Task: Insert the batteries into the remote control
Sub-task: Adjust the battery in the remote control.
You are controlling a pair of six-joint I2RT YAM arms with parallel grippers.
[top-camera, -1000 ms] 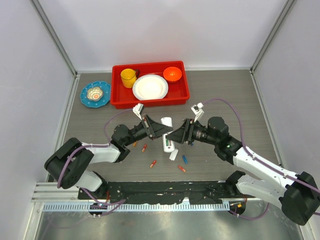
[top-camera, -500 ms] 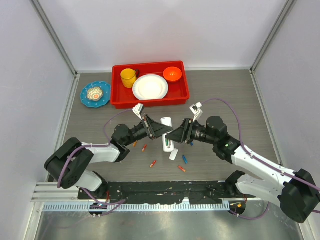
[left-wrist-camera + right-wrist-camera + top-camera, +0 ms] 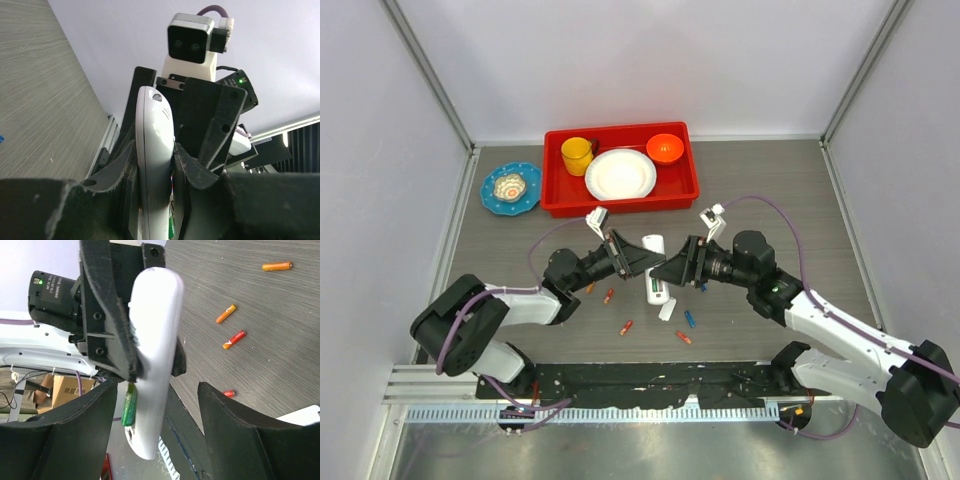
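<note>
My left gripper [image 3: 648, 257] is shut on the white remote control [image 3: 658, 287] and holds it above the table. In the left wrist view the remote [image 3: 154, 150] stands edge-on between my fingers [image 3: 197, 165]. My right gripper [image 3: 667, 270] is open, its fingers [image 3: 235, 430] standing on either side of the remote [image 3: 155, 350] without touching it. A green battery [image 3: 129, 405] lies in the recess on the remote's back. Loose batteries lie on the table: orange-red ones [image 3: 609, 296] [image 3: 626, 327] [image 3: 683, 337] and a blue one [image 3: 689, 319]. Several show in the right wrist view [image 3: 234, 339].
A small white cover piece [image 3: 667, 309] lies on the table below the remote. A red tray [image 3: 620, 203] with a yellow cup, a white plate and an orange bowl stands at the back. A blue dish [image 3: 510, 188] sits to its left.
My right gripper has opened a little wider around the remote. The left gripper still holds the remote in the same place.
</note>
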